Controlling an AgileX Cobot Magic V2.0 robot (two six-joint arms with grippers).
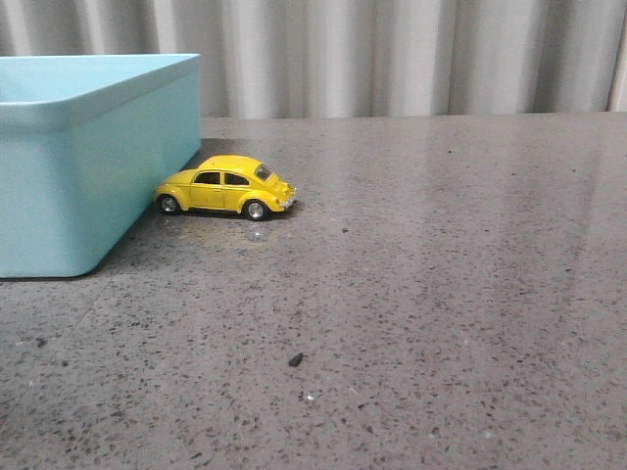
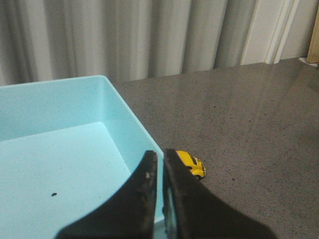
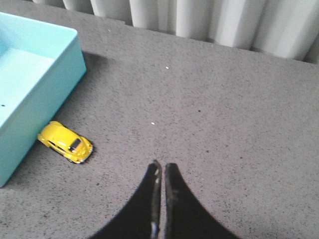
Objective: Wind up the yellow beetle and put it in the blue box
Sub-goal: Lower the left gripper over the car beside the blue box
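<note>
The yellow beetle stands on its wheels on the grey table, nose against the right wall of the blue box. It also shows in the left wrist view, partly hidden behind a finger, and in the right wrist view. The box is open and holds only a dark speck. My left gripper is shut and empty above the box's near wall. My right gripper is shut and empty above bare table, apart from the car. Neither gripper shows in the front view.
The blue box fills the left of the table. A pleated grey curtain hangs behind the table's far edge. A small dark crumb lies on the speckled table near the front.
</note>
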